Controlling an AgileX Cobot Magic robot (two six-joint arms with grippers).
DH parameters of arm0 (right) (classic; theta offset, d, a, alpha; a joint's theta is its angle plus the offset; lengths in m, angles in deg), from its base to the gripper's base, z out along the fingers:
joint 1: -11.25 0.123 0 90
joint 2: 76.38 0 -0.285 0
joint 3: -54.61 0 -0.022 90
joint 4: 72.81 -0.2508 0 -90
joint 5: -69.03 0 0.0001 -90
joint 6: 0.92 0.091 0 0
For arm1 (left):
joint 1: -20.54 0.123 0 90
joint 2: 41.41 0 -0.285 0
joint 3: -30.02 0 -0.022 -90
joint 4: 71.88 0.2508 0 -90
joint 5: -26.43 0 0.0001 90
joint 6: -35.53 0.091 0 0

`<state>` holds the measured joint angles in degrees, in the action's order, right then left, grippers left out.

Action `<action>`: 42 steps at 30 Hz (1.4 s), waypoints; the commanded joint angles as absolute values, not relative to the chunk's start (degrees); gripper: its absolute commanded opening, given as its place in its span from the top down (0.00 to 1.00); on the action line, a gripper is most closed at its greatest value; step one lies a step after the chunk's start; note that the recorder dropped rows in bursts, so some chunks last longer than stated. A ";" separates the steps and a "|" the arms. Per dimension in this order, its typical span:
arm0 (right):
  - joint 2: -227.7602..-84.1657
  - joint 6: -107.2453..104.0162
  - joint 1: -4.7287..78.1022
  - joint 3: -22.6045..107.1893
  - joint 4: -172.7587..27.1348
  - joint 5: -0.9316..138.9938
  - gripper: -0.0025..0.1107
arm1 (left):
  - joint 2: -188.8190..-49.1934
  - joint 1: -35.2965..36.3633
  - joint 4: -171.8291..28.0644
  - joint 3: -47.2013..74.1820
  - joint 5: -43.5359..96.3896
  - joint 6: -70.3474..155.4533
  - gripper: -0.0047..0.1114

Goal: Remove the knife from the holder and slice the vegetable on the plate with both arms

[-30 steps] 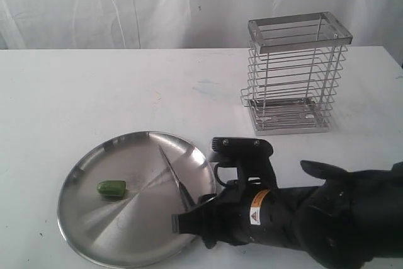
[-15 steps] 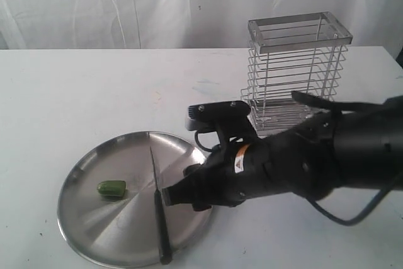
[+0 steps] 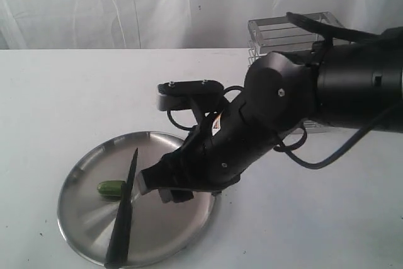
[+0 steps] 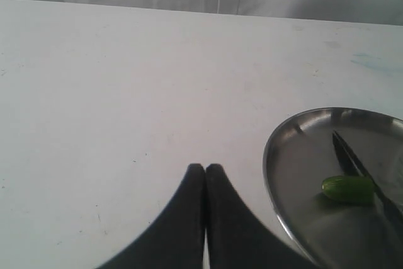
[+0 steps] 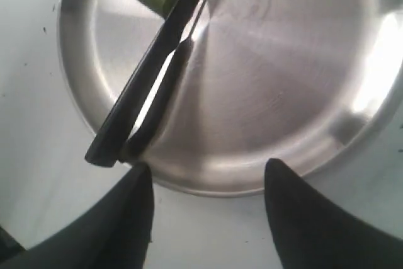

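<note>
Black-handled knife lies free across the steel plate, handle at the near rim, blade by the vegetable. Above it the right gripper hangs wide and empty; the left gripper is closed. Farthest back stands the holder.

- Far and left stretches of the table are bare; wide passage is offered there.
- The right half of the plate is partly covered by the right arm, reached in from the right.
- The vegetable is fenced on its right by the knife; its left side is open to the rim.
- The holder is screened from the front by the same arm.
- The left gripper, jaws pressed together, is held over bare table beside the plate rim.
</note>
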<state>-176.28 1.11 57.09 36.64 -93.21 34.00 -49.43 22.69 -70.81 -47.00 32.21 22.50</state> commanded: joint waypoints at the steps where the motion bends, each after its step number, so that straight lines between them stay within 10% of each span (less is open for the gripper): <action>1: -178.78 -3.81 56.87 37.92 -101.52 33.09 0.53 | -49.19 22.44 -71.27 -47.20 32.07 22.45 0.96; 25: -187.43 -2.90 59.89 44.45 -114.09 37.71 0.53 | -49.19 22.44 -71.27 -47.20 32.07 22.45 0.96; 42: -195.40 17.57 63.83 63.79 -88.46 11.77 0.54 | -49.19 22.44 -71.27 -47.20 32.07 22.45 0.96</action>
